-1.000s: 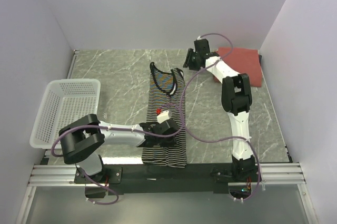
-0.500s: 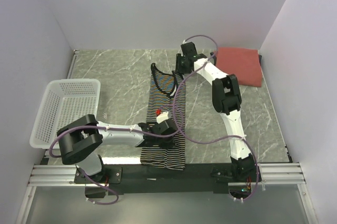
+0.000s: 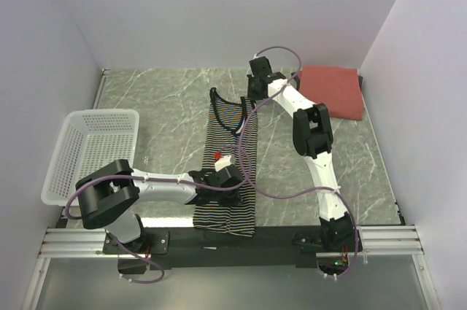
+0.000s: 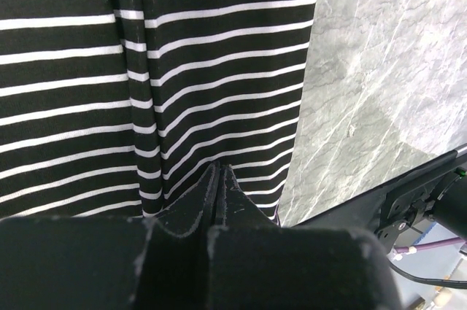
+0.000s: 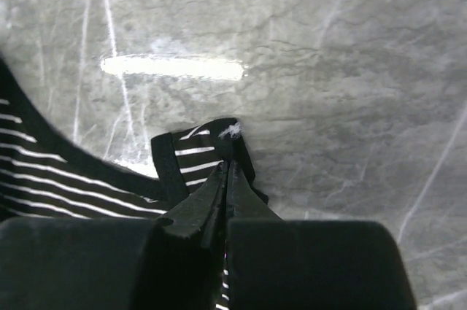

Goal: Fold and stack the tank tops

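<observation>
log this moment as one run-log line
item: striped tank top, spread out | left gripper: shut on its near part | right gripper: shut on its far strap | rust-red top: far right corner

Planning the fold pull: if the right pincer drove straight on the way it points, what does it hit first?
The shoulder strap of the black-and-white striped cloth tank top, which the shut right pincer pinches. Just past it lies bare grey marble tabletop. How steeply it points down is unclear.
</observation>
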{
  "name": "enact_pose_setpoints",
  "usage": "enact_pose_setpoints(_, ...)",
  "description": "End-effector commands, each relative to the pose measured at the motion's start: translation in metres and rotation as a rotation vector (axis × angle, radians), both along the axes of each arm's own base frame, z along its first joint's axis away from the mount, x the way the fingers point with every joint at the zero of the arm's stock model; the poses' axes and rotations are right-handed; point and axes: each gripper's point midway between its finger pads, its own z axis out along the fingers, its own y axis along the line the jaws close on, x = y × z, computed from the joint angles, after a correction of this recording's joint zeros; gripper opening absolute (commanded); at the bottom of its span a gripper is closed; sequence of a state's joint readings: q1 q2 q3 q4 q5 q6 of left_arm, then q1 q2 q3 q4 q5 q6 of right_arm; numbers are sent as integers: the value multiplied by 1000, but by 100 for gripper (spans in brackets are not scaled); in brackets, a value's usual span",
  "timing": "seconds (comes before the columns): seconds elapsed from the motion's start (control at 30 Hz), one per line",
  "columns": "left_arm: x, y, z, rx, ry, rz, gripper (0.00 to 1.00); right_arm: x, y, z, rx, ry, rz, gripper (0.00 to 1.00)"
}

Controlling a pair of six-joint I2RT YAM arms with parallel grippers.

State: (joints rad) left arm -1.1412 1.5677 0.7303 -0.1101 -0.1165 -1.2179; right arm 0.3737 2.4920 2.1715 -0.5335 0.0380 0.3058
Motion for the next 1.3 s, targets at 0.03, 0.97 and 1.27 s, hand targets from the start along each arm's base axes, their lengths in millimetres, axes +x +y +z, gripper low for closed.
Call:
enact_pose_setpoints(0.03,-12,19,-14,56,44,-10,1,15,-21,27,-15,-80,-97,0)
enact_pose_setpoints(0.97,103,18,124,-154,-275,113,53,14,-28,118,167,-184,-147,60)
enact_pose_setpoints(1.27,173,128,107,11,-235,445,43,-102,-21,77,214,-27,-117,49)
